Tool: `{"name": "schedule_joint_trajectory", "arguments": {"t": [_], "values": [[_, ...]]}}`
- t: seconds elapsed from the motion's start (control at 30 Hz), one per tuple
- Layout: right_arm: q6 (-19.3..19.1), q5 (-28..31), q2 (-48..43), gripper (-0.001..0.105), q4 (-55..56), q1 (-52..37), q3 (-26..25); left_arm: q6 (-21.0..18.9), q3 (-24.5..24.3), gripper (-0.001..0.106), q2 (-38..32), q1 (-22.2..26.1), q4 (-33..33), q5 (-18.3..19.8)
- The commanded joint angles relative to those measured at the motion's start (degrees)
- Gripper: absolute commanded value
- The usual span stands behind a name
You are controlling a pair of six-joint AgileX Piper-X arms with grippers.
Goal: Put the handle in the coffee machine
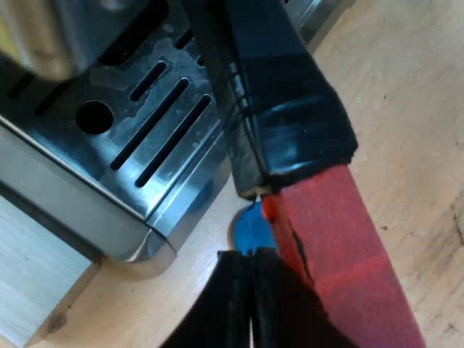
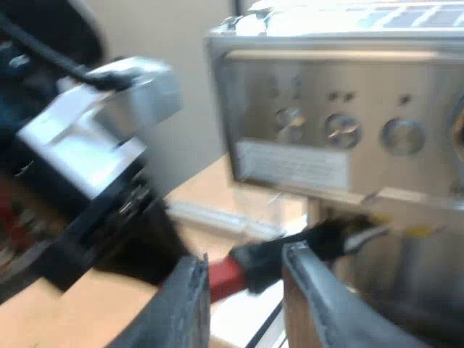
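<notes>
The handle [image 1: 290,109] is up at the espresso machine [image 2: 326,145]. Its dark shaft runs out from under the machine's button panel, and its red end [image 2: 223,279] points away from the machine's front. The step in hand therefore looks like seating or twisting it in, not carrying it.

The left gripper [image 1: 250,304] sits by the red end, above the machine's slotted drip tray [image 1: 145,123]. Its fingers are drawn together to a thin slit with nothing between them. The red end lies along one finger, so it seems to be nudging rather than clasping.

The right gripper [image 2: 243,286] hangs farther out from the machine, its fingers spread wide and holding nothing.

The next move probably calls for a sideways push on the handle to lock it. The holder's metal head under the machine is lost in shadow, so whether it is seated cannot be told. A blue thing [image 1: 250,228] on the tabletop [image 1: 406,109] by the tray's corner is mostly hidden.
</notes>
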Motion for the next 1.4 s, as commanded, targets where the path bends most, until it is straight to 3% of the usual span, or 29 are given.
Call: {"name": "schedule_joint_trajectory", "arguments": {"t": [0.03,0.23,0.53,0.97,1.2,1.4], "values": [[4.1,-6.7,-3.8,0.028,9.8,0.1,-0.2,-0.9,0.0,0.0,-0.7,-3.5,0.5,0.2],[6.0,-9.1,-8.4,0.028,20.2,0.1,-0.2,-7.2,0.0,0.0,-0.7,-9.3,-4.7,-5.5],[6.0,-11.5,-12.1,0.028,25.7,0.0,-0.2,-7.6,0.0,0.0,-0.7,-18.5,-4.6,-10.5],[6.0,-11.2,-17.1,0.028,33.8,0.0,-0.2,-8.4,0.0,0.0,-0.7,-26.4,-6.8,-10.6],[6.0,-7.5,-20.4,0.028,38.2,0.0,-0.2,-8.4,0.0,0.0,-0.7,-31.3,-9.6,-10.6],[6.0,-7.5,-21.6,0.028,40.3,0.0,-0.2,-8.3,-0.2,0.0,-0.7,-34.1,-13.1,-8.5]]}}
